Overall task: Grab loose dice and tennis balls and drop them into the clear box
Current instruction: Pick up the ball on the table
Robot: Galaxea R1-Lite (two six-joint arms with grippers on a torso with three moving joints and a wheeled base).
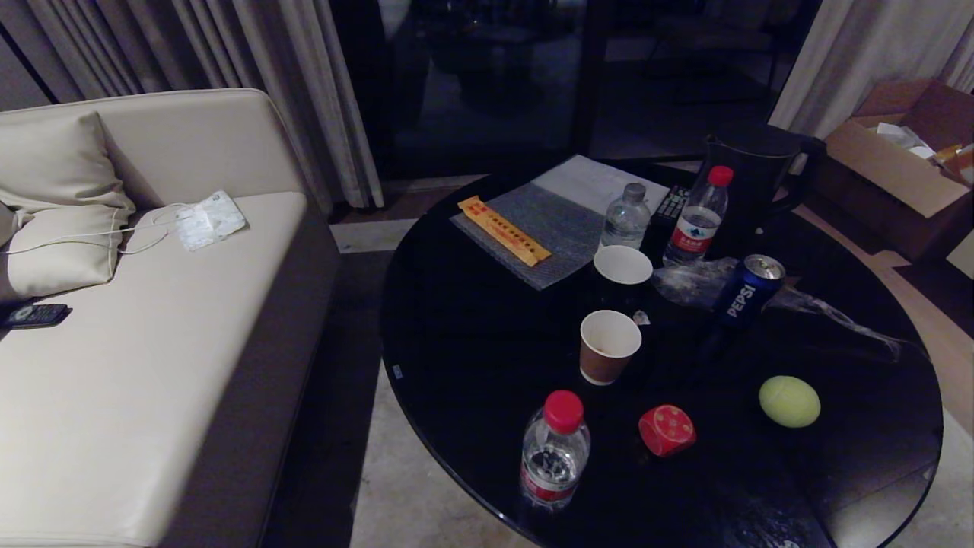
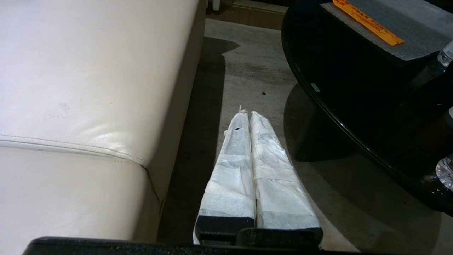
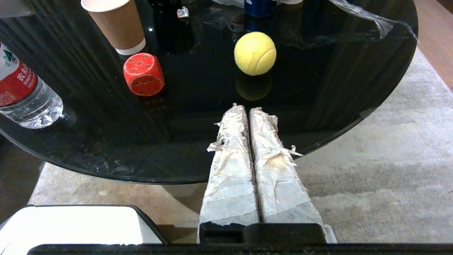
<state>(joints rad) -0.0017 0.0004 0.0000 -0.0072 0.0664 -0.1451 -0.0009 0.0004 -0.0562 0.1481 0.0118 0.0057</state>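
**Waiting at the black table, both grippers closed on nothing**

Starting at the left: a cream sofa [image 1: 152,320] w/ a cushion [image 1: 57,205], a white pouch & cord [image 1: 207,219], and a dark handset [image 1: 34,314] near its edge. Left gripper [image 2: 246,113] hangs over the floor strip btwn sofa and the round black table [image 1: 472,327], its wrapped fingers pressed together, empty.

On the table, left to right: a grey mat [image 1: 533,228] carrying an orange strip [image 1: 504,230], a red-capped water bottle [image 1: 555,449] near the front edge, a brown paper cup [image 1: 609,346], a red die [image 1: 666,430] just right of that bottle, a Pepsi can [image 1: 746,289], then a tennis ball [image 1: 789,401], well apart from the die. Behind stand more bottles and what's prob. a dark jug [image 1: 749,179].

Right gripper [image 3: 246,109] sits over the table's near rim, fingers together, holding nothing; ball lies just ahead of it, die off to one side.
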